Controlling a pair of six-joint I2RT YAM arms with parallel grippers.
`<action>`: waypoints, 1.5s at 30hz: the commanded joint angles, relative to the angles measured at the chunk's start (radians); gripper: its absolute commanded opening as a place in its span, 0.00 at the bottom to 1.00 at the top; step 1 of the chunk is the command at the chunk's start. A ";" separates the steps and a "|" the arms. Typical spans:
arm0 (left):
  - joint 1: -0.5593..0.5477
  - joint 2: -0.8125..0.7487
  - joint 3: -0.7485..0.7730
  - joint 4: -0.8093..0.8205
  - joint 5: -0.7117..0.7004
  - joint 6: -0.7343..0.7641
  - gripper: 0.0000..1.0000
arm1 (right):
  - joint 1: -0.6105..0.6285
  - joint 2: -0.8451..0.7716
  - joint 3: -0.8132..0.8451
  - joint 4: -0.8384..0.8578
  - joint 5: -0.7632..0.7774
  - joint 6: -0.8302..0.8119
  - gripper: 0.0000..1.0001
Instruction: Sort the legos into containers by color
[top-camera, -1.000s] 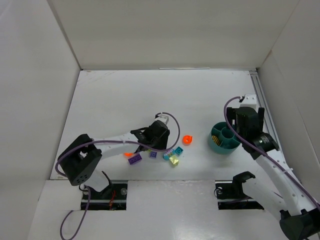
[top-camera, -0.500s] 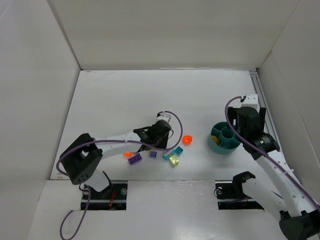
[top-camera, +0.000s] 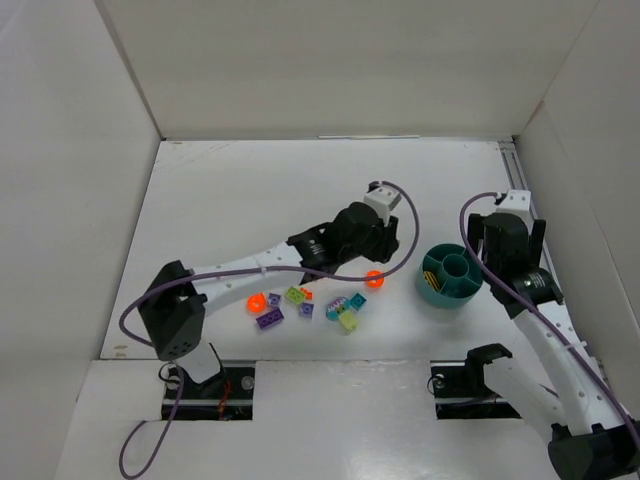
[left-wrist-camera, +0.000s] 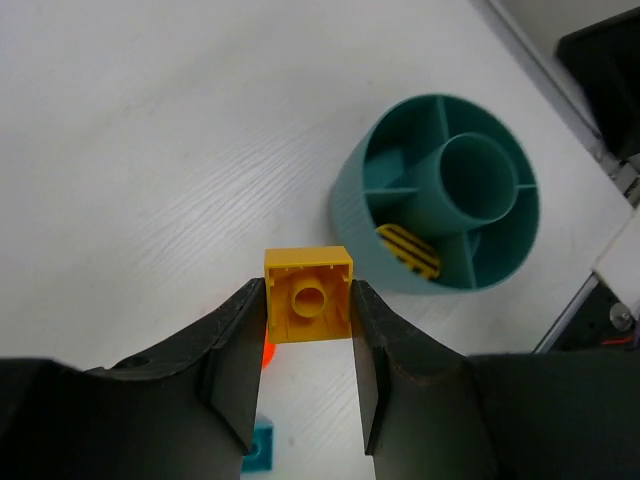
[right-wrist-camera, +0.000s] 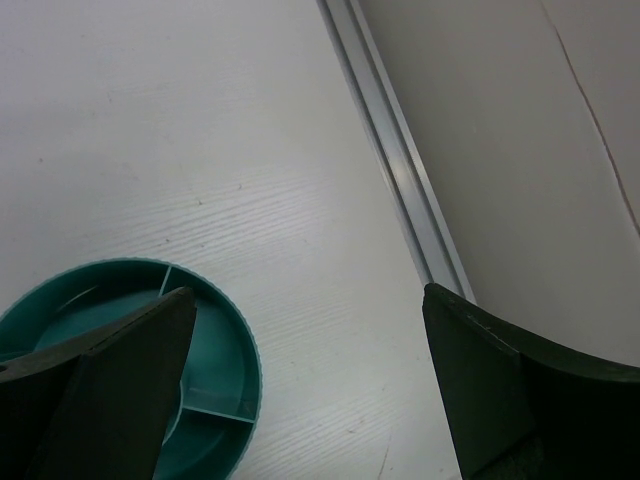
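My left gripper is shut on a yellow brick, held underside up above the table just left of the teal bowl. The left wrist view shows the bowl's ribbed wall, its wedge compartments and centre tube, with a yellow-and-black striped piece in one near wedge. Loose legos lie left of the bowl: orange, orange, lime green, purple, teal, pale yellow. My right gripper is open and empty, just right of the bowl's rim.
A metal rail runs along the table's right edge beside the white side wall. White walls close in the table at the left, back and right. The right arm stands close beside the bowl.
My left gripper has moved right from the brick pile to beside the bowl, carrying the yellow brick. An orange and a lime brick now show where it was. My right gripper shifted slightly right.
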 joint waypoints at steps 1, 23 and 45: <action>-0.030 0.109 0.150 0.071 0.100 0.085 0.20 | -0.012 -0.001 -0.014 -0.001 -0.004 -0.006 1.00; -0.086 0.355 0.318 0.146 0.318 0.125 0.25 | -0.030 -0.010 -0.041 0.027 -0.033 -0.015 1.00; -0.086 0.164 0.173 0.126 0.176 0.145 1.00 | -0.030 -0.067 -0.041 0.065 -0.151 -0.150 1.00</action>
